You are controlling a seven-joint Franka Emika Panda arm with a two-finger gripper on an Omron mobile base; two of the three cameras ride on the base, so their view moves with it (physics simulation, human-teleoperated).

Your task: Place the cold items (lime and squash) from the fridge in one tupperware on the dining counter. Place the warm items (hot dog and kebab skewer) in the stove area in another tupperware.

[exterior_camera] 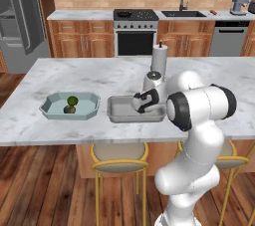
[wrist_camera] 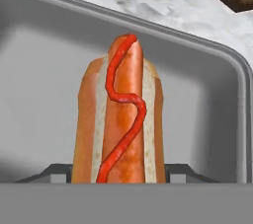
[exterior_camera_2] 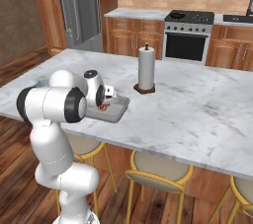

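On the marble dining counter [exterior_camera: 99, 78], going left to right, 2 containers sit side by side near the front edge, kept apart so cold and warm food stay separate. The left one is a pale blue-green tub [exterior_camera: 51, 109] with cut corners; it holds a green lime [exterior_camera: 72, 100] and a smaller darker piece beside it that is likely the squash, though it is too small to tell. Just to its right is a grey tray [exterior_camera: 115, 113] with rounded corners and low smooth walls, the one meant for the warm items.

The gripper [wrist_camera: 118, 177] hangs low over this tray, closed on the hot dog [wrist_camera: 121, 119]; its dark tips show either side of the bun's near end. The hot dog points away along the hand, lengthwise over the tray floor, so I judge it is about to be let go. Its bun is soft tan, the sausage glossy orange-brown, with a wavy red line of ketchup on top. No kebab skewer can be made out in the tray.

Further right stands a white paper towel roll [exterior_camera_2: 146, 67], upright on a dark wooden base, just beyond the tray.
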